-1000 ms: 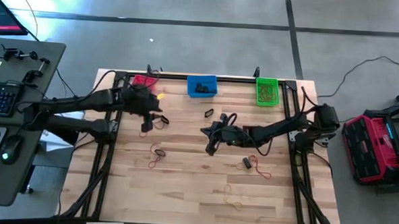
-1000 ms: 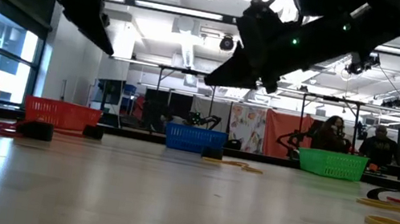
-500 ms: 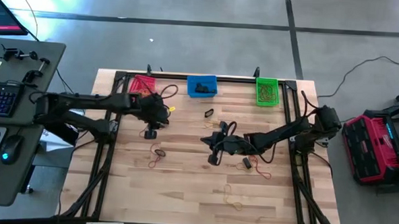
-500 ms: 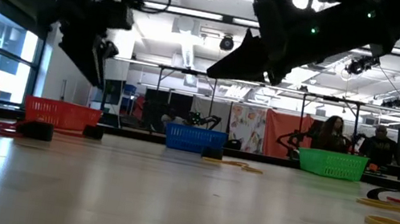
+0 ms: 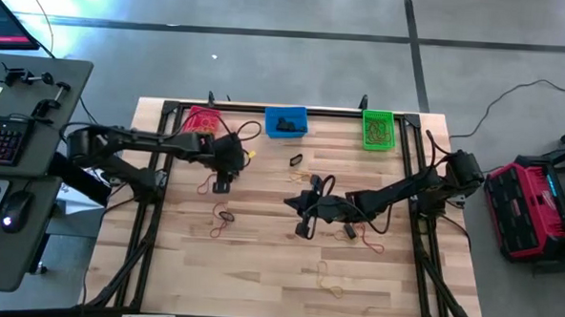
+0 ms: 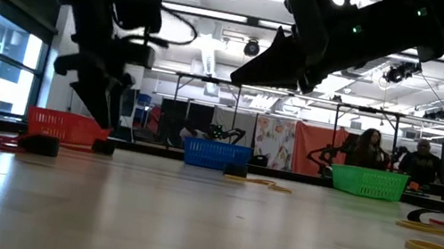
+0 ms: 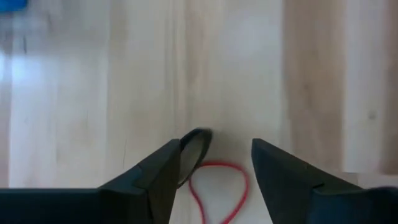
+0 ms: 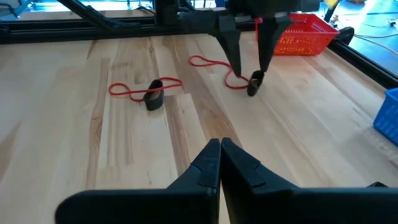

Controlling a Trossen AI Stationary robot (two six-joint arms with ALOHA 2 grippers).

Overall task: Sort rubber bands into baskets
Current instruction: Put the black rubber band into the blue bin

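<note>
My left gripper [image 7: 214, 155] hangs open, pointing down over the table's left half [image 5: 222, 182], close above the wood. A thin red rubber band [image 7: 219, 190] lies between its fingers, and a short black band [image 7: 196, 144] lies by one fingertip; I cannot tell whether they touch. The right wrist view shows the same fingers [image 8: 238, 59] over that black band [image 8: 255, 83]. My right gripper [image 8: 221, 149] is shut and bare above the table's middle [image 5: 303, 226]. Red [image 5: 203, 120], blue [image 5: 286, 120] and green [image 5: 377, 128] baskets stand along the far edge.
Another red loop with a black band [image 5: 225, 216] lies nearer the front. A black band [image 5: 295, 160] lies near the blue basket, a black and a red one [image 5: 353, 231] under my right arm, yellow ones [image 5: 330, 280] near the front. People sit beyond the far edge [image 6: 371, 150].
My left gripper has come down from high above the table toward the red and black bands and has shifted a little toward the right edge. My right gripper has drifted slightly toward the near edge, staying shut.
</note>
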